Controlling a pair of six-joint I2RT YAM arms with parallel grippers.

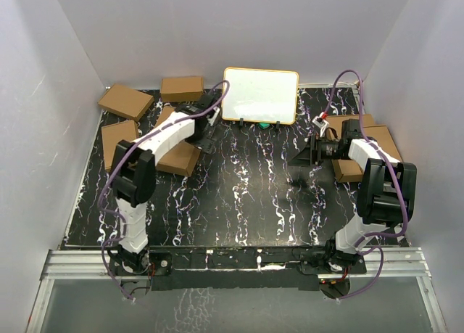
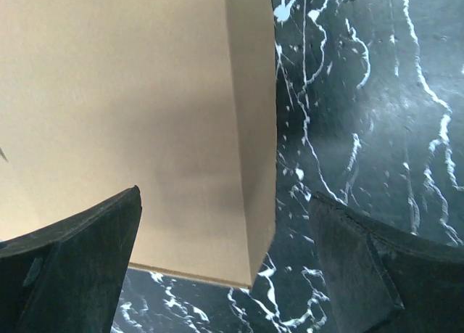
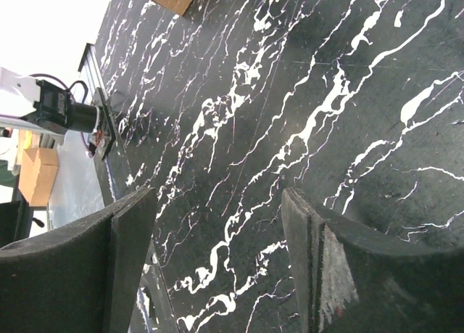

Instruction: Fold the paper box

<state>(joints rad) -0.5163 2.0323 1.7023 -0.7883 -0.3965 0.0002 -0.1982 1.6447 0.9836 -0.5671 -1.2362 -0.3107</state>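
Observation:
Two folded brown boxes, one overlapping the other, lie flat at the right edge of the table, partly hidden under my right arm; I cannot make out their flaps. My right gripper (image 1: pixel 300 157) is just left of them, open and empty, over bare black marbled table (image 3: pixel 217 264). My left gripper (image 1: pixel 206 136) is open and empty at the right edge of a large folded brown box (image 1: pixel 177 153). In the left wrist view that box (image 2: pixel 130 115) fills the upper left, its near corner between the open fingers (image 2: pixel 225 275).
Three more folded brown boxes (image 1: pixel 125 101) (image 1: pixel 181 88) (image 1: pixel 118 141) lie at the back left. A white-faced board with a tan frame (image 1: pixel 261 95) leans at the back centre, a small green object (image 1: pixel 265 124) below it. White walls enclose the table.

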